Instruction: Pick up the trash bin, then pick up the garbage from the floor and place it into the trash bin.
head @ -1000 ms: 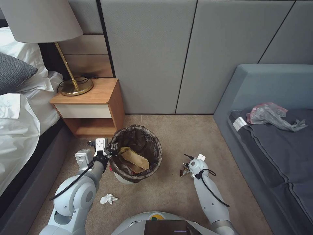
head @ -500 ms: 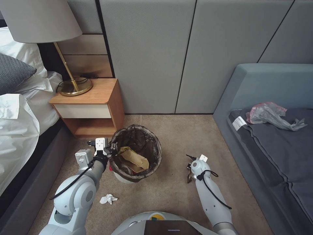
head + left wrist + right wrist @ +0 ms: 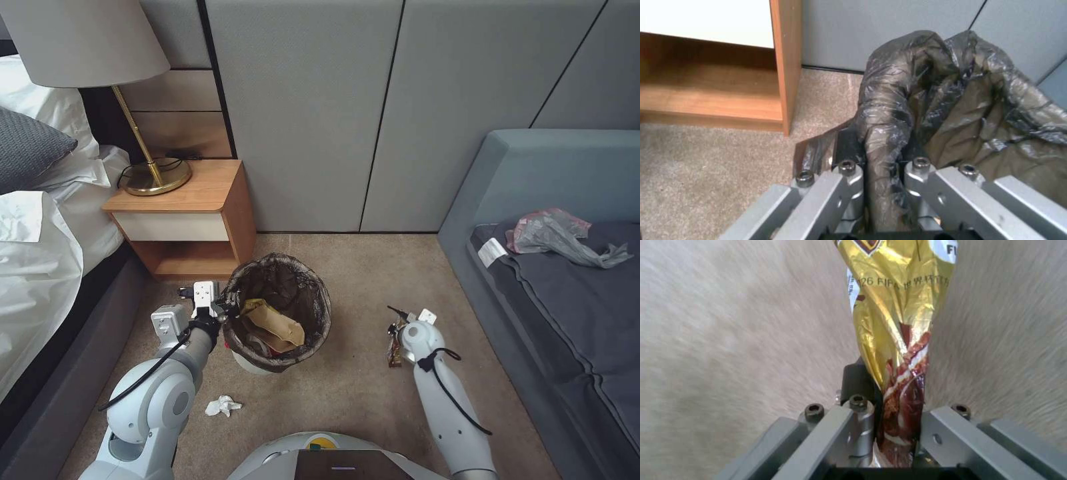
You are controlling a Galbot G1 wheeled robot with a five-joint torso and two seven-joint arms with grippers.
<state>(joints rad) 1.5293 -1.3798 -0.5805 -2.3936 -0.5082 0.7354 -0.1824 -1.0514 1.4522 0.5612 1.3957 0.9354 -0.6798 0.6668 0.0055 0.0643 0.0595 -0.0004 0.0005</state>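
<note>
The trash bin (image 3: 319,288) is white with a dark liner and stands on the carpet beside the nightstand. A tan paper bag (image 3: 275,327) lies inside it. My left gripper (image 3: 225,312) is shut on the bin's near-left rim; in the left wrist view, the left gripper (image 3: 882,166) pinches a fold of the bin's liner (image 3: 978,110). To the bin's right, my right gripper (image 3: 399,333) is shut on a piece of garbage, a gold-and-red wrapper (image 3: 395,352) that hangs over the carpet. The right wrist view shows the wrapper (image 3: 900,306) clamped in the right gripper (image 3: 900,403). A white tissue wad (image 3: 222,405) lies on the floor near the left arm.
A wooden nightstand (image 3: 193,213) with a brass lamp (image 3: 150,175) stands behind the bin, with a bed (image 3: 40,253) to the left. A grey-blue daybed (image 3: 567,313) with a crumpled plastic bag (image 3: 553,235) closes off the right side. Open carpet lies between the bin and the daybed.
My right gripper has moved a little to the right and away from the bin, and has closed on the wrapper and lifted it off the carpet. The left gripper and the bin have stayed put.
</note>
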